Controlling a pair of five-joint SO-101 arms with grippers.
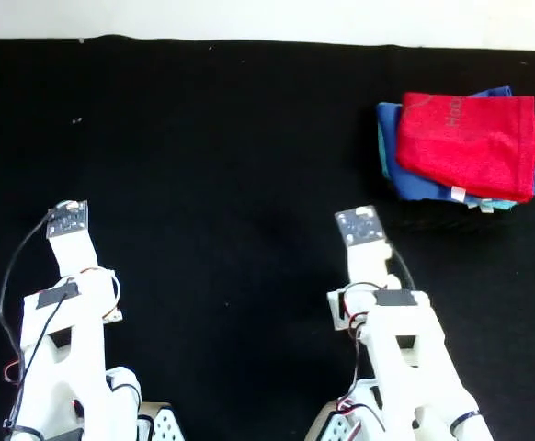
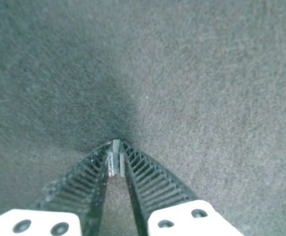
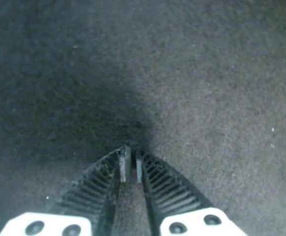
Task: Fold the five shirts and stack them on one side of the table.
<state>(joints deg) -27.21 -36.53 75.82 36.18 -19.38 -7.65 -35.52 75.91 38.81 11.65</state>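
Folded shirts sit in a stack (image 1: 461, 161) at the far right of the table (image 1: 203, 138), a red shirt (image 1: 470, 142) on top. Soft, light and limp, the cloth would likely slump unless pinched at a folded edge. Well apart from it, the left gripper (image 2: 115, 150) and the right gripper (image 3: 130, 160) hang over the black tabletop, jaws together and empty.

Top shirt: red shirt (image 1: 470, 145), folded flat.
Beneath: blue shirt (image 1: 398, 165), teal edge (others hidden).
Stack: neat folded pile (image 1: 461, 152), far right side of black table.
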